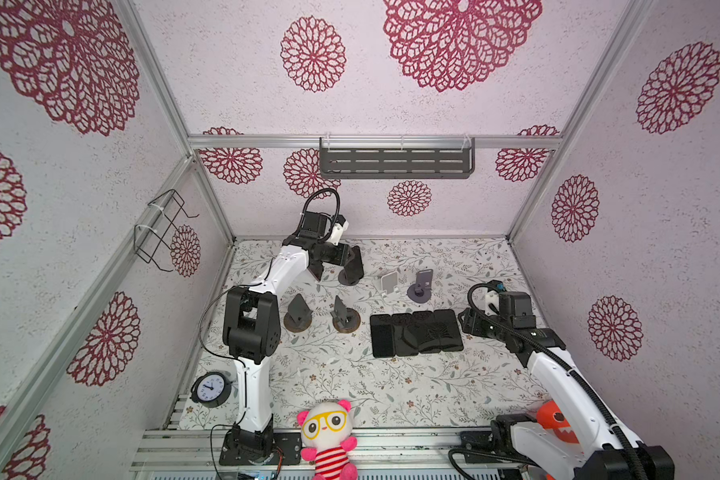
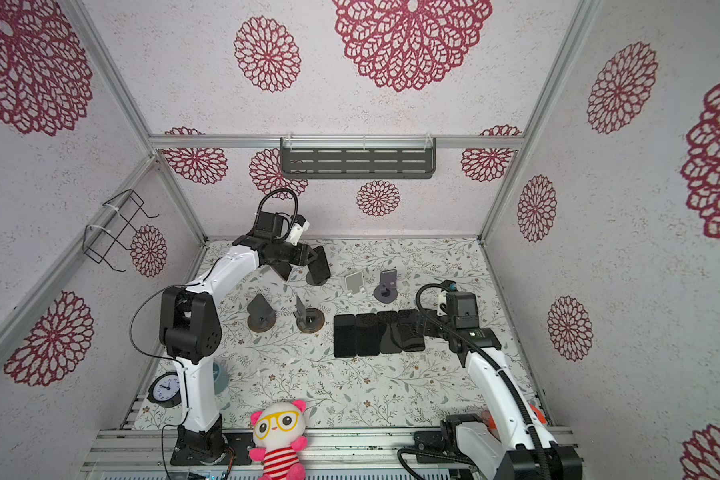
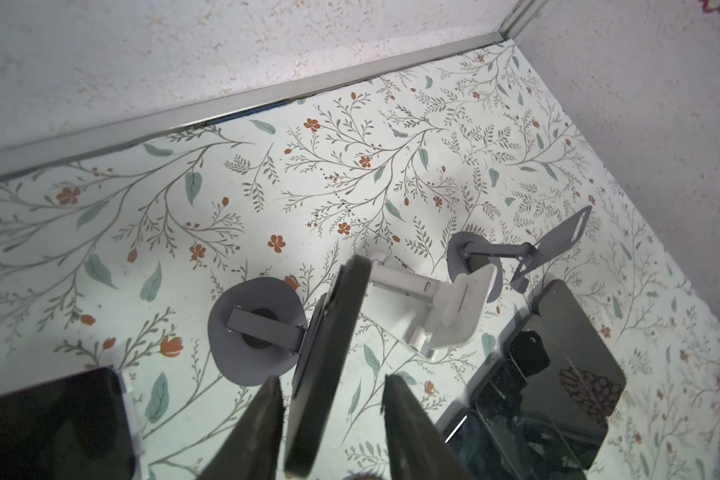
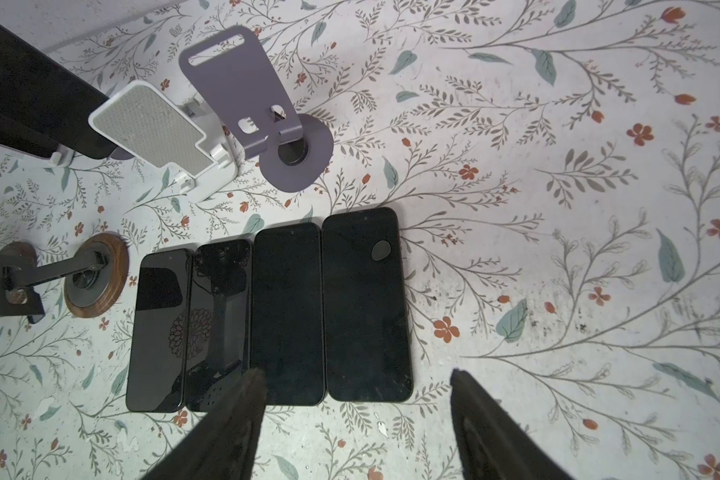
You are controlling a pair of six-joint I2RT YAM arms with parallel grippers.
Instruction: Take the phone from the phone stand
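Note:
A black phone (image 1: 356,258) leans on a dark phone stand (image 1: 348,277) at the back left of the table. In the left wrist view the phone (image 3: 329,353) is edge-on, with the stand's round grey base (image 3: 254,332) beside it. My left gripper (image 3: 332,379) straddles the phone's near end. One finger (image 3: 262,419) lies close against it, while the other finger (image 3: 408,424) stands off with table showing between. The jaws are open. My right gripper (image 4: 356,374) hangs open and empty over the near ends of the flat phones.
Several black phones (image 1: 416,332) lie side by side at centre right. An empty white stand (image 1: 389,284) and a purple stand (image 1: 420,284) are behind them. Two dark stands on wooden bases (image 1: 298,316) (image 1: 344,318) are at left. A clock (image 1: 211,388) and a plush doll (image 1: 329,436) sit near the front.

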